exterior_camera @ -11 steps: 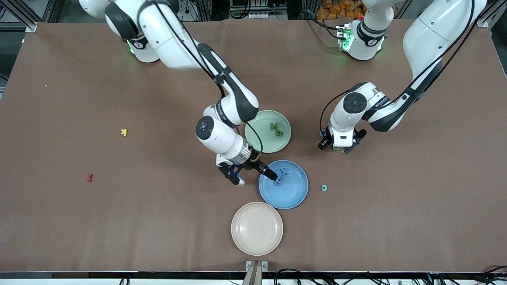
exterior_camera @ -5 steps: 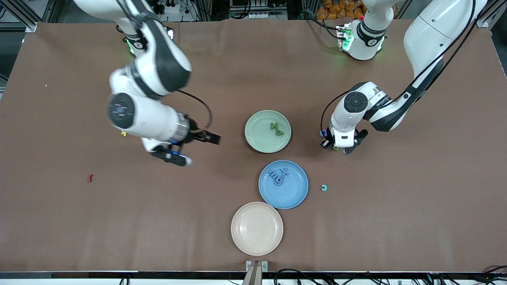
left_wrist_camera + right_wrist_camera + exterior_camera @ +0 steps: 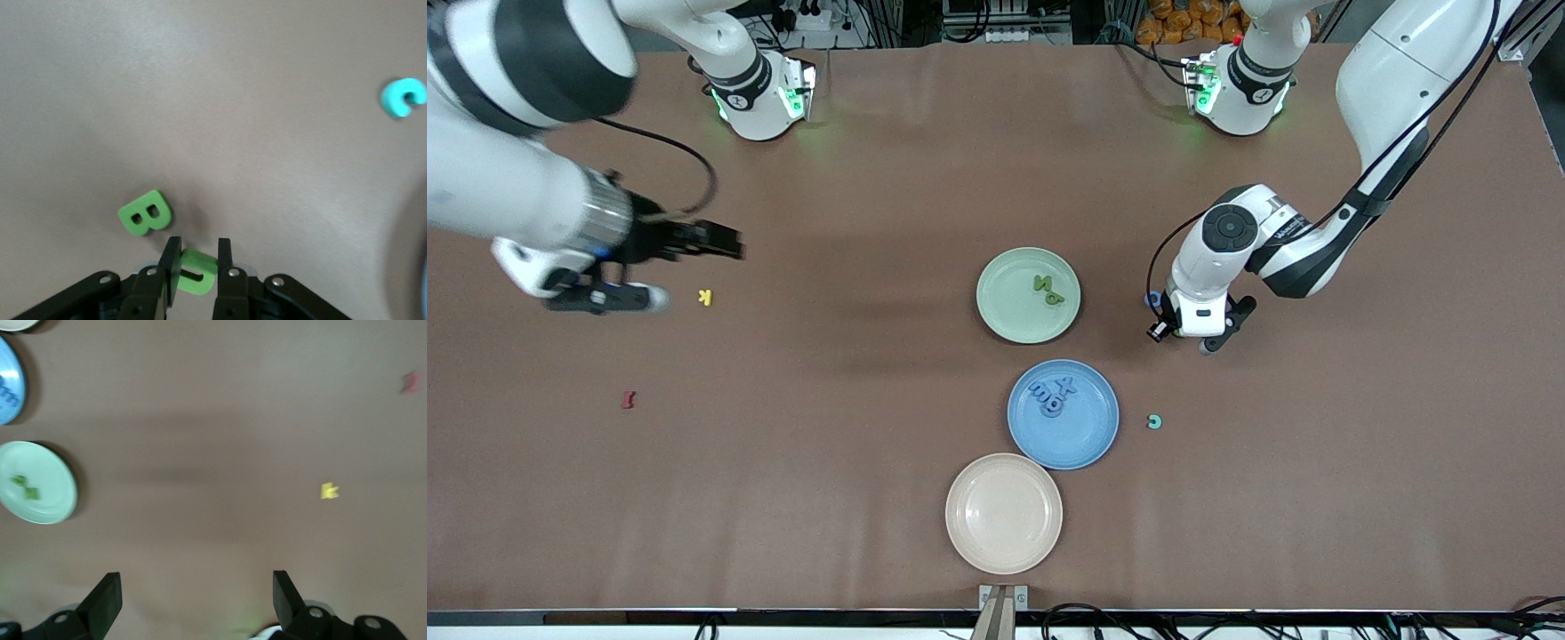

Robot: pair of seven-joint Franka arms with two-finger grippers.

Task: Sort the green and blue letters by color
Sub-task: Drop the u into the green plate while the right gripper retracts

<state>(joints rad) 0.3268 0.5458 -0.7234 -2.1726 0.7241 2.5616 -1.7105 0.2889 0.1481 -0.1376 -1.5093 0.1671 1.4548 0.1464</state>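
The left gripper (image 3: pixel 195 267) was down at the table beside the green plate (image 3: pixel 1005 311), toward the left arm's end, and its fingers were clenched on a green letter (image 3: pixel 197 272), seemingly a J. A second green letter, a B (image 3: pixel 145 213), lay on the table just beside it, apart from the fingers. The step in hand seemed to be the pick of this green piece. The next move would call for a lift straight up, so that the B is not dragged, and then a carry to the green plate, where two green letters (image 3: pixel 1048 291) already lay. The blue plate (image 3: pixel 1085 436) held the blue letters (image 3: pixel 1051 396), and a teal C (image 3: pixel 1154 421) lay on the table near it. The right gripper (image 3: pixel 685 240), wide open and empty, hung over the table near the yellow K (image 3: pixel 705 297); this arm was on the move.
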